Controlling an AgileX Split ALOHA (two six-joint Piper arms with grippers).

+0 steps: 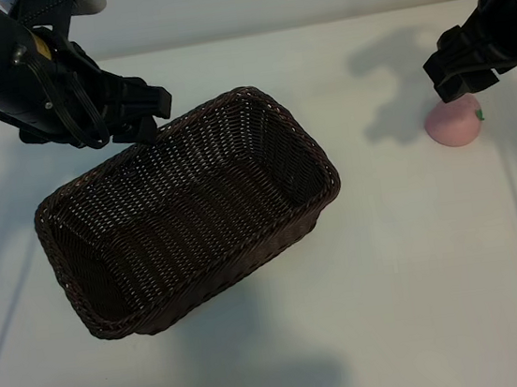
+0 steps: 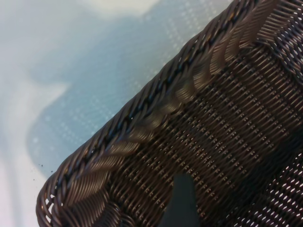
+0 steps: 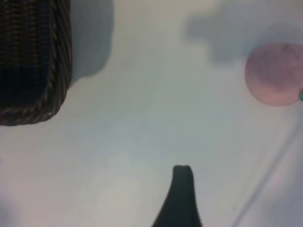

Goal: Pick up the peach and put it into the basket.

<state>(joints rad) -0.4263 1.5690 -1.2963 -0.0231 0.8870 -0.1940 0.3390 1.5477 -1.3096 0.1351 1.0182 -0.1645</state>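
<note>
One peach [image 1: 455, 123] — one basket [image 1: 190, 211]

This looks like a robotics lab bench, not a home. A bare white table [image 1: 286, 341] fills the view under soft lighting that throws blurred shadows. Two black robot arms with cabling lean in over the table, one at either side, and nothing domestic lies around the basket.

Pink peach [image 1: 455, 124] lying apart from empty wicker basket [image 1: 317, 207]
</note>
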